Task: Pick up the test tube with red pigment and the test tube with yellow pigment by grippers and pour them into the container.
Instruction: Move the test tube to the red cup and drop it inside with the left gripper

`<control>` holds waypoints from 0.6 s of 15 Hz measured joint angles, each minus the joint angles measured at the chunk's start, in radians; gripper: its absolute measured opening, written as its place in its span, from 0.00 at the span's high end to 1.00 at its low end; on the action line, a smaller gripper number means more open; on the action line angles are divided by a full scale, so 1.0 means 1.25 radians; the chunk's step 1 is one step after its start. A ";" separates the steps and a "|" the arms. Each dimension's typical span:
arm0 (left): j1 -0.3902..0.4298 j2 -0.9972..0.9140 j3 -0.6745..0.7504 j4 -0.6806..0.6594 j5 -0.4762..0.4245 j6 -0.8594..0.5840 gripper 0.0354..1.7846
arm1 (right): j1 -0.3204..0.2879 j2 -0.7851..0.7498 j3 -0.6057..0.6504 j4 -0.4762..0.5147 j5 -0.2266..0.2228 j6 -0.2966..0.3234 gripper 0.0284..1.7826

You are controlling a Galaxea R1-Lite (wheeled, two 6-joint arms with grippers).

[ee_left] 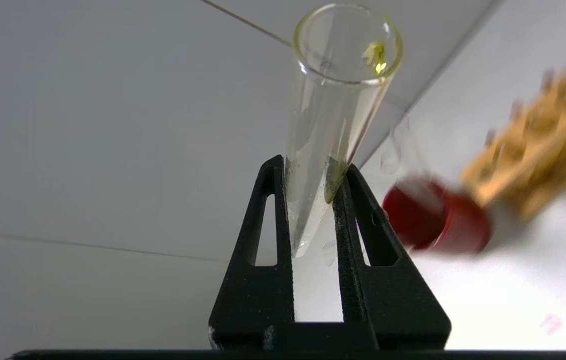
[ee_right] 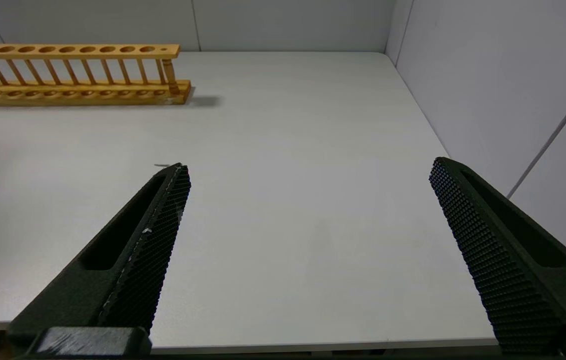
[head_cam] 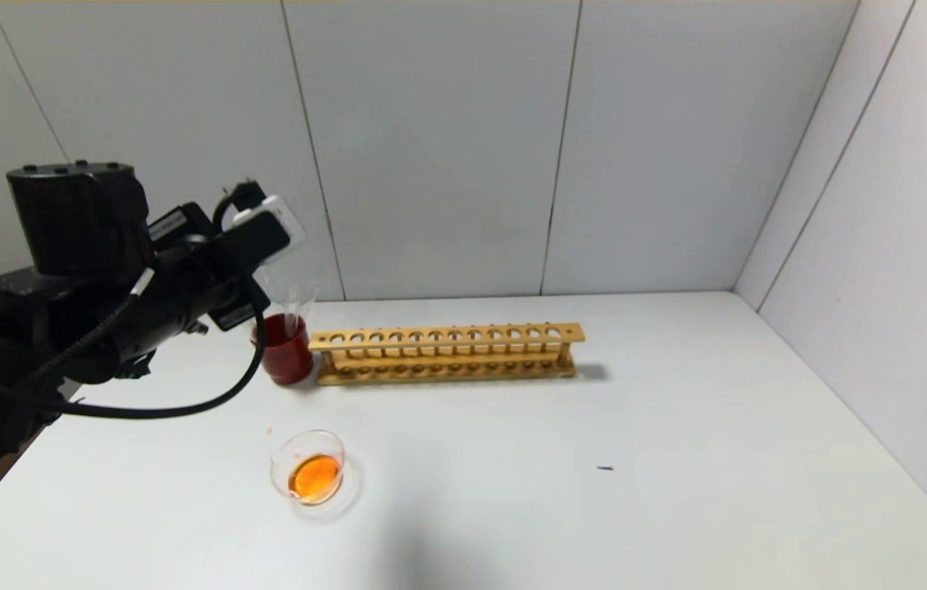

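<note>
My left gripper (ee_left: 313, 165) is shut on the test tube with yellow pigment (ee_left: 333, 100). The tube's rounded end sits between the fingers and its open mouth points towards the wrist camera. It holds only a thin yellow streak along one wall and a yellow drop at the mouth. In the head view my left arm (head_cam: 102, 279) is raised at the left, beside the dark red cup (head_cam: 287, 348). The container (head_cam: 283, 455), a clear glass dish, holds orange liquid at the front left. I cannot pick out the red pigment tube. My right gripper (ee_right: 309, 165) is open and empty.
The dark red cup (ee_left: 433, 220) holds clear tubes. A long empty wooden tube rack (head_cam: 447, 352) stands next to it and also shows in the right wrist view (ee_right: 72, 75). Grey walls close the back and right sides. A small dark speck (head_cam: 605, 469) lies on the table.
</note>
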 joint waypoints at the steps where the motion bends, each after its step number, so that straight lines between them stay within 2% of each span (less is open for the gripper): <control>1: -0.003 0.001 -0.030 0.038 -0.005 -0.083 0.85 | 0.000 0.000 0.000 0.000 0.000 0.000 0.02; 3: -0.006 -0.005 -0.076 0.139 -0.043 -0.210 0.85 | 0.000 0.000 0.000 0.000 0.000 0.000 0.02; 5: -0.008 -0.014 -0.111 0.230 -0.119 -0.310 0.85 | -0.001 0.000 0.000 0.000 0.000 0.000 0.02; 7: -0.008 -0.018 -0.141 0.286 -0.162 -0.406 0.85 | 0.000 0.000 0.000 0.000 0.000 0.000 0.02; 9: -0.007 -0.023 -0.159 0.299 -0.167 -0.484 0.85 | 0.000 0.000 0.000 0.000 0.000 0.000 0.02</control>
